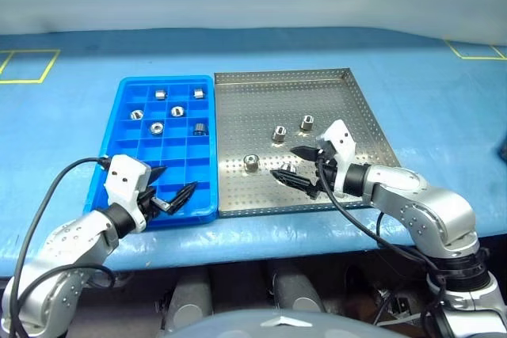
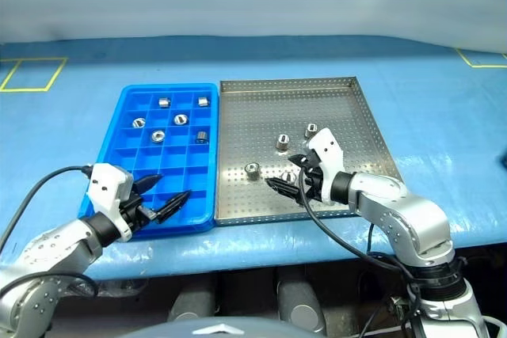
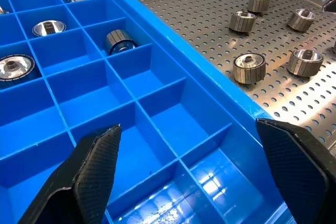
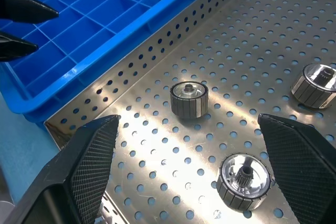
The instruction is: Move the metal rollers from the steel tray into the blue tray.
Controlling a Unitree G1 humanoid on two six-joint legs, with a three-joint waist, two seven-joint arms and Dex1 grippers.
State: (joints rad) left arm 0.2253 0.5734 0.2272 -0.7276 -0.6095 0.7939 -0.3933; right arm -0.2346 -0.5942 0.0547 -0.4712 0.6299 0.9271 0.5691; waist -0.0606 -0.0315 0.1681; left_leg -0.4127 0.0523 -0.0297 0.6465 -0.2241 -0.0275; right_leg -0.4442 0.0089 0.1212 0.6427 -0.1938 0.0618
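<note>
Both jaws spread wide and empty over the two trays on the blue desk.

The left gripper hovers over the near right corner of the blue tray, which holds six metal rollers in its far compartments. The right gripper hangs over the near middle of the steel tray, just right of the blue one, around one of several rollers standing there; the others lie to its left and farther back.

Two silver robot arms reach forward, elbows out, wrists angled inward and slightly down. The left gripper hangs low with its black fingers spread wide. The right gripper, further forward, is likewise spread wide, holding nothing.
</note>
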